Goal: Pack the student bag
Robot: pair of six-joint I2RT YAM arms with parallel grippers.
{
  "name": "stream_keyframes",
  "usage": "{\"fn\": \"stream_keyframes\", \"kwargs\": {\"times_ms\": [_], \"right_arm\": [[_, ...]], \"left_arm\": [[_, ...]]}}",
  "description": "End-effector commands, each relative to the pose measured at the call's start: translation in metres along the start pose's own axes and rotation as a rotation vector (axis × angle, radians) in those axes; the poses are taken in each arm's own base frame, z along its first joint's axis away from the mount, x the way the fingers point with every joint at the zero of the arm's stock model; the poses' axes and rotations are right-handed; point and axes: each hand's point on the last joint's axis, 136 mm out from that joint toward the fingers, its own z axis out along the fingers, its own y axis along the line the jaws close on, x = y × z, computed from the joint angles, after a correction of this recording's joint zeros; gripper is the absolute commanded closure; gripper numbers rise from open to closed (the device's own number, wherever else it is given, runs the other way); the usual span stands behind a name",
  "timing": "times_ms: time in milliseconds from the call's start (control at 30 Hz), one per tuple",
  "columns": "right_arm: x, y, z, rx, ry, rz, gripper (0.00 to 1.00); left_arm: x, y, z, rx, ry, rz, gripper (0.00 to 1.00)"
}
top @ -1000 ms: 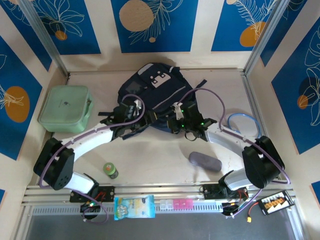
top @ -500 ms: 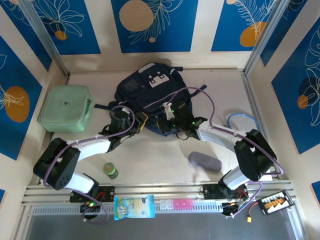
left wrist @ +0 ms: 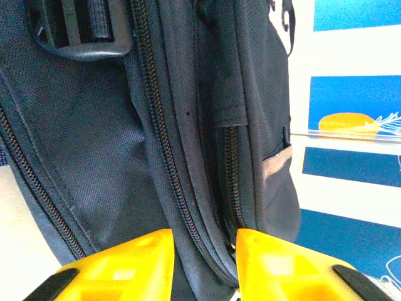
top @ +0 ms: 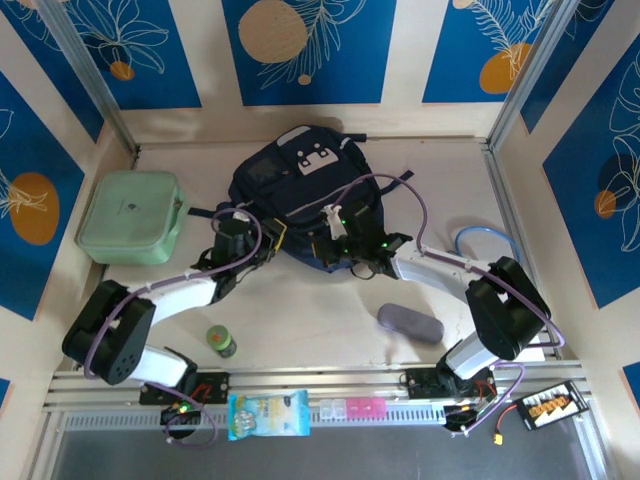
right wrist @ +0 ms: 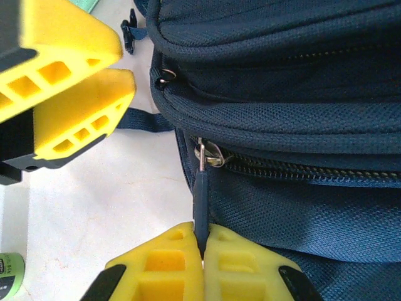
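— Where do we find the bag [top: 300, 185]?

— We see it lying flat at the far middle of the counter [top: 330, 310], white patch up. Both hands are at its near edge, and a mint case [top: 132, 216] sits apart on its left.

— What do we make of the right hand [right wrist: 202, 251]?

— Its 2 fingers are pressed together, pinching the zip pull [right wrist: 200, 194], which hangs from the slider at the end of a closed zip.

— And the left hand [left wrist: 203, 251]?

— Its fingers stand part open just off the bag, with nothing between them.

— Anything else we can name?

— A green bottle [top: 221, 341] near the left arm and a grey pouch [top: 409, 323] near the right arm, both well clear of the bag.
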Motion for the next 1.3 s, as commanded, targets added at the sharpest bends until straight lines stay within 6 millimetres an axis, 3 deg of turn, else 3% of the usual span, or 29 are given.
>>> {"fn": "stream_keyframes", "kwargs": {"times_ms": [0, 500, 567, 667, 767, 1033, 1267], "right_arm": [[-0.017, 0.019, -0.002, -0.059, -0.039, -0.017, 1.0], [-0.014, 0.019, -0.004, -0.049, -0.029, -0.025, 1.0], [-0.013, 0.018, -0.003, -0.043, -0.027, -0.024, 1.0], [-0.013, 0.013, -0.005, -0.009, -0.03, -0.02, 1.0], [-0.013, -0.001, -0.009, 0.073, -0.036, 0.001, 1.0], [-0.008, -0.051, -0.034, 0.349, -0.064, 0.119, 1.0], [0.002, -0.09, -0.045, 0.44, -0.049, 0.266, 1.0]], "left_arm": [[-0.01, -0.008, 0.008, 0.033, -0.024, -0.012, 0.71], [-0.012, -0.019, 0.031, 0.091, 0.001, -0.001, 0.67], [-0.011, -0.017, 0.033, 0.081, 0.007, 0.0, 0.71], [-0.014, -0.015, 0.034, 0.08, 0.003, 0.001, 0.85], [-0.017, -0.012, 0.032, 0.064, -0.006, 0.006, 1.0], [-0.028, -0.007, 0.023, 0.014, -0.035, 0.062, 1.0], [-0.031, -0.008, 0.02, 0.012, -0.032, 0.079, 1.0]]}}
